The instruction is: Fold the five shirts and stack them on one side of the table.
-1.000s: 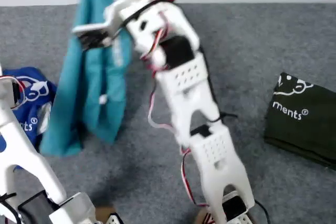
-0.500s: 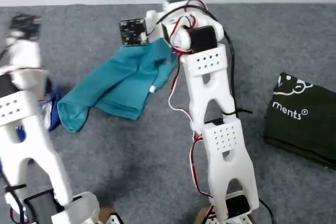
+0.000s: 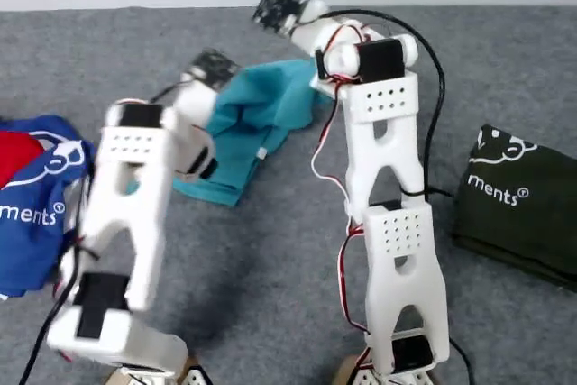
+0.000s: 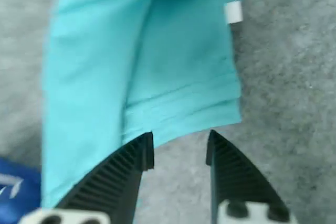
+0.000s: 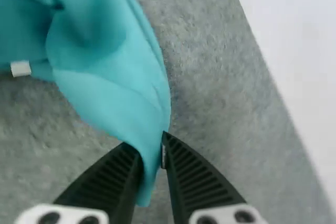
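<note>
Lowered from mid-air, the teal shirt now lies rumpled on the counter with the right tool still pinching its edge, while the left tool has swung in, spread at the hem, probably ready to begin a fold.

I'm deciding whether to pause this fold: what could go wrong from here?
The right gripper pinches only a thin edge of the crumpled teal fabric shirt, which could slip free. The left gripper hangs open right at the shirt's hem, so closing there might catch little cloth or none.
</note>
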Robot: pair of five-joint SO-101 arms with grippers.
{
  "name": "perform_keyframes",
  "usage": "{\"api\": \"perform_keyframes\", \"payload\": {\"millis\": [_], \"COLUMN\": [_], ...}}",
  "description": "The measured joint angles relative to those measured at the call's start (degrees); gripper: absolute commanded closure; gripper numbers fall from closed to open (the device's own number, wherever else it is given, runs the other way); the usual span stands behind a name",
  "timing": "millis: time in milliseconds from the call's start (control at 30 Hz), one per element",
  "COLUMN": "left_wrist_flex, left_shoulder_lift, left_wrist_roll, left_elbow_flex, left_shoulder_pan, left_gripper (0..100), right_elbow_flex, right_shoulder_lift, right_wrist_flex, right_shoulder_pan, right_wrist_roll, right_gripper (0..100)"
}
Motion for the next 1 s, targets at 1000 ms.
{"api": "perform_keyframes", "payload": {"millis": [1000], "left_wrist_flex": [11.69], "left_shoulder_lift": [36.13], "left_wrist_roll": [3.87], "left_elbow_flex": [-34.81], "left_shoulder_pan": [6.15], "left_gripper": [89], "right_elbow_flex": [0.0], "right_shoulder_lift": [0.0], "right_wrist_flex": [0.09], "right_shoulder_pan": [2.37], "right_wrist_roll": [-12.13], "right_gripper": [98.8]}}
